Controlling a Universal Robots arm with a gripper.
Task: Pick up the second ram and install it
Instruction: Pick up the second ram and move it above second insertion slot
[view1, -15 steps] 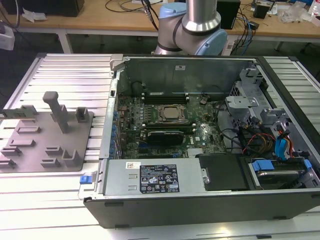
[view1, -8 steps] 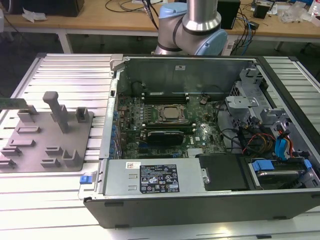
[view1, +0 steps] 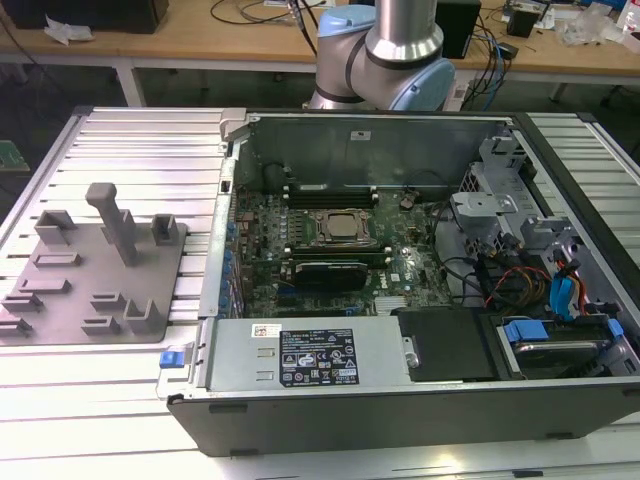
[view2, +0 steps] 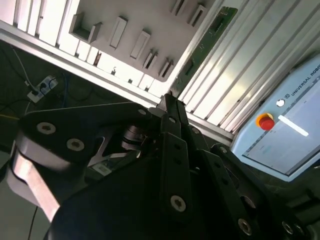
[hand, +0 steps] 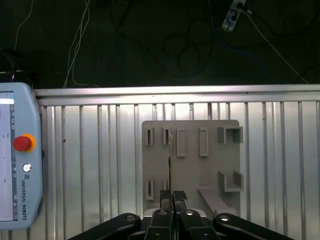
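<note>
Over the gray fixture plate (hand: 192, 172), the second ram (hand: 171, 157) is held edge-on by the gripper (hand: 173, 196), with the fingers pinched onto its near end. In the second wrist view the green board is seen running out past the tips. A teach pendant (hand: 17, 155) is laid on the ribbed table (hand: 90, 150) beside the plate. The open computer case (view1: 400, 420) is seen to the exterior view's right of the plate.

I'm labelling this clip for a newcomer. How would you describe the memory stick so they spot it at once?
In the second wrist view, find the black gripper over the ribbed metal table. The second ram is the long flat strip jutting from between its fingertips, seen against the edge of the grey fixture plate. It is the one green thing among grey slots and silver ribs.
</note>
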